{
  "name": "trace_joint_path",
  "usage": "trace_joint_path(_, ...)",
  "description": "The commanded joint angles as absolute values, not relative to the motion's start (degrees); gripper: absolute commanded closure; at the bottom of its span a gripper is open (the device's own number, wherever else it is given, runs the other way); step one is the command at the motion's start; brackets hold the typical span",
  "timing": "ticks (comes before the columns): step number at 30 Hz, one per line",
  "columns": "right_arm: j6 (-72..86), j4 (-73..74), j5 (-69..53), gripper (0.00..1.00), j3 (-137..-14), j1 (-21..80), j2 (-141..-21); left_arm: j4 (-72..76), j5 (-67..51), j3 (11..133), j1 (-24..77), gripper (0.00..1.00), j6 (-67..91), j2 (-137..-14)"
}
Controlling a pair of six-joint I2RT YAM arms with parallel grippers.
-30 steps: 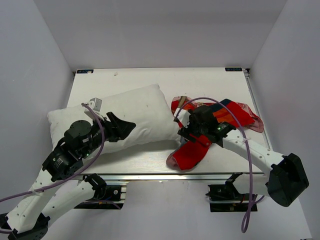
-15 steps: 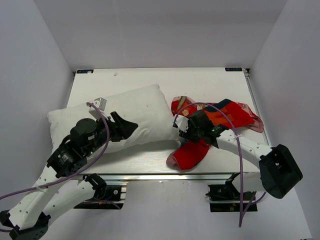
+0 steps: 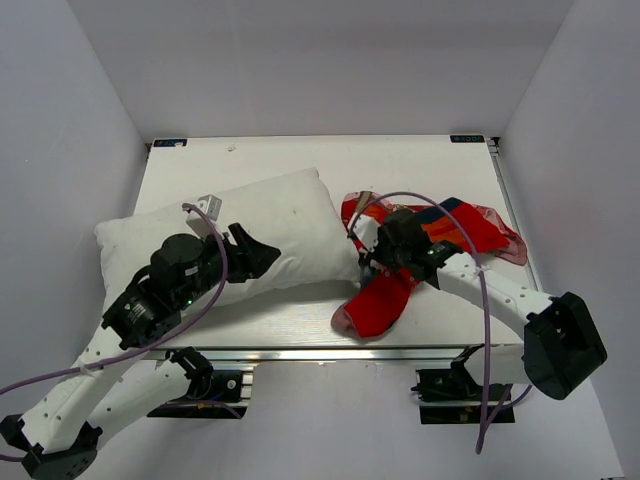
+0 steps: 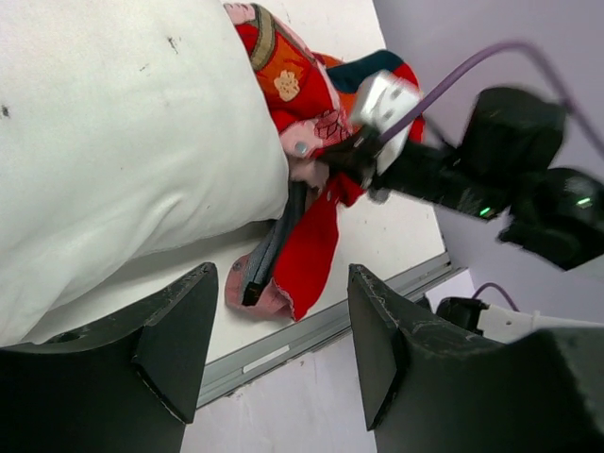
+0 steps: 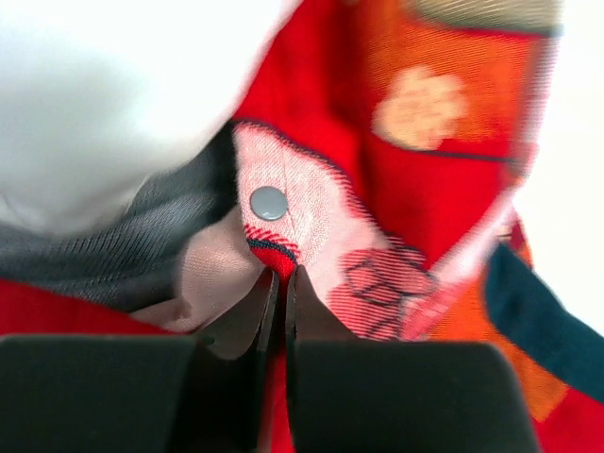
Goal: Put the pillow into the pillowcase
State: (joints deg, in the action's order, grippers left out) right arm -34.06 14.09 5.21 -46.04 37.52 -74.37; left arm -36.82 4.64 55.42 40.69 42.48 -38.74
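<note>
Pillow (image 3: 280,215) lies outside the pillowcase (image 3: 385,300) (right jaws pinch its edge; left jaws open).

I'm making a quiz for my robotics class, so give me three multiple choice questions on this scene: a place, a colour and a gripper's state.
1. Seen from above, where is the pillowcase from the pillow? A) on top B) right C) left
2. The pillowcase's outside is mainly: A) red B) blue C) green
3. The right gripper is: A) open B) shut on the pillow C) shut on the pillowcase
1 B: the top view shows it beside the pillow's right end. 2 A: red shows in all views. 3 C: its jaws pinch fabric beside the snap button.
</note>
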Motion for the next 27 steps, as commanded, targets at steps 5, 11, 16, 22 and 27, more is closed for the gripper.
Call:
trace_joint_path(5, -17.5, 14.9, -4.2, 1.0, -60.0, 30.4, -72.3, -33.5, 2.4, 59.0, 40.7, 0.29, 35.0, -48.1)
trace_joint_path(11, -12.1, 14.3, -9.4, 1.0, -65.0, 27.1, -73.0, -36.1, 4.2, 66.7, 40.7, 0.24, 26.6, -56.3)
trace_joint_path(16, -8.1, 10.6, -10.5, 1.0, -68.6, 23.5, -74.2, -38.1, 13.2, 72.1, 40.8, 0.09, 18.6, -62.0)
trace_joint_path(22, 0.6, 7.2, -14.6, 1.0, -75.2, 20.3, -78.0, -37.5, 16.4, 80.4, 35.4, 0.02, 9.4, -72.3)
trace_joint_path(27, 8.4, 4.4, -16.1, 1.0, -81.0, 20.3, -82.4, -37.3, 10.6, 83.5, 30.0, 0.02, 5.5, -77.3)
